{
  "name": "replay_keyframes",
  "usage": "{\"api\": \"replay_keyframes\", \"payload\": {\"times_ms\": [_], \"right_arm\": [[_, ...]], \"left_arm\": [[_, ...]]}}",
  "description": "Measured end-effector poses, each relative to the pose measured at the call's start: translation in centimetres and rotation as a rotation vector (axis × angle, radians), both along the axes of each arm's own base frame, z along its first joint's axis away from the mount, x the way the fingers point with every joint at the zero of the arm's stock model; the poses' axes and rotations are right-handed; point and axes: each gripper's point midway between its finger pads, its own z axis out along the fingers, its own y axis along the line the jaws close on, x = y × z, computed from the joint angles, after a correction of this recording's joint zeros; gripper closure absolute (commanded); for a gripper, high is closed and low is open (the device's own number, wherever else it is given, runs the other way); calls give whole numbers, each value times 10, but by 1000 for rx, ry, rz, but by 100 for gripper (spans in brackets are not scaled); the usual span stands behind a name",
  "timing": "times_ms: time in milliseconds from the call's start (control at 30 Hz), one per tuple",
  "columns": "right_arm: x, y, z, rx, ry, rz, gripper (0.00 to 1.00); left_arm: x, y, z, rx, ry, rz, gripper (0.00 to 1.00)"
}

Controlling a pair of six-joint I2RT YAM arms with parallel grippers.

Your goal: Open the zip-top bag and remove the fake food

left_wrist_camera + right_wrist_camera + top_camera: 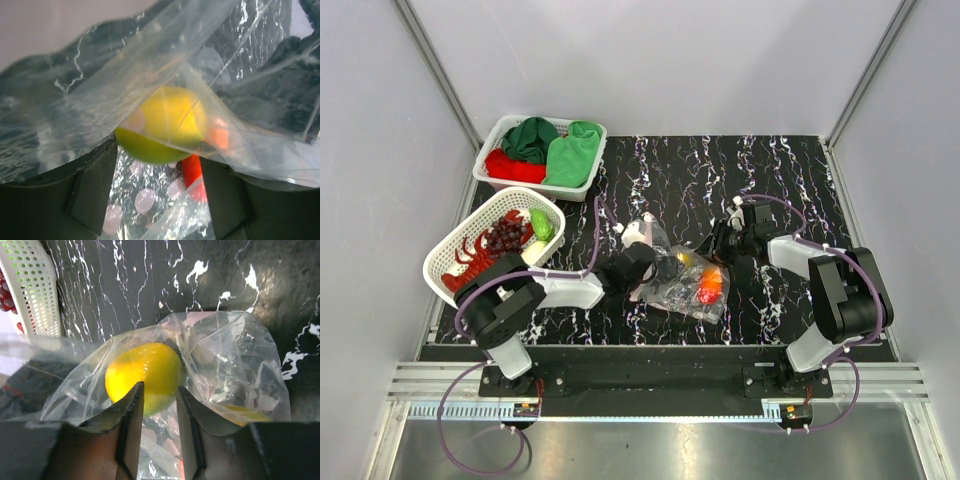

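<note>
The clear zip-top bag [680, 297] lies crumpled mid-table between both grippers. Inside it are a yellow-green fruit [686, 259] and an orange-red fruit [711, 285]. My left gripper [642, 262] is at the bag's left end. In the left wrist view it [157, 150] is open wide, bag film [100, 100] draped over its fingers, the yellow-green fruit [160, 125] just past the tips. My right gripper [723, 240] is at the bag's far right edge. In its wrist view it [159, 387] is narrowly open over bag film [235, 355], the same fruit [145, 370] beyond the tips.
A white basket [438, 262] at the left holds a red lobster [470, 258], dark grapes [503, 236] and a green vegetable [542, 222]; its wall shows in the right wrist view [30, 285]. A second white basket [490, 152] at the back left holds folded green and red cloths.
</note>
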Motion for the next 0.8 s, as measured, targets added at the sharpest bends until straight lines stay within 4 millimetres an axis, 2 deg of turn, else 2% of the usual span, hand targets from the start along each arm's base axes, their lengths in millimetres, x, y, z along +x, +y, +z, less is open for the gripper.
{"api": "replay_keyframes", "payload": {"times_ms": [100, 200, 467, 533, 567, 633, 667, 800], "right_arm": [[-5, 1, -2, 11, 9, 12, 69], [-8, 4, -2, 31, 15, 35, 70], [-9, 8, -1, 59, 15, 56, 76], [-8, 7, -1, 61, 14, 55, 78], [-8, 7, -1, 60, 13, 54, 79], [-8, 7, -1, 58, 11, 53, 80], [-8, 7, -1, 57, 13, 52, 80], [-9, 3, -5, 26, 23, 38, 86]], "left_arm": [[5, -2, -1, 11, -9, -4, 22], [9, -2, -1, 34, -20, -8, 20], [24, -9, -8, 69, -22, -12, 22], [26, -10, -9, 66, -22, -12, 30], [27, -11, -9, 61, -23, -12, 42], [28, -11, -8, 53, -24, -15, 53], [28, -11, -8, 50, -23, -17, 69], [26, -9, -7, 64, -28, -47, 92]]}}
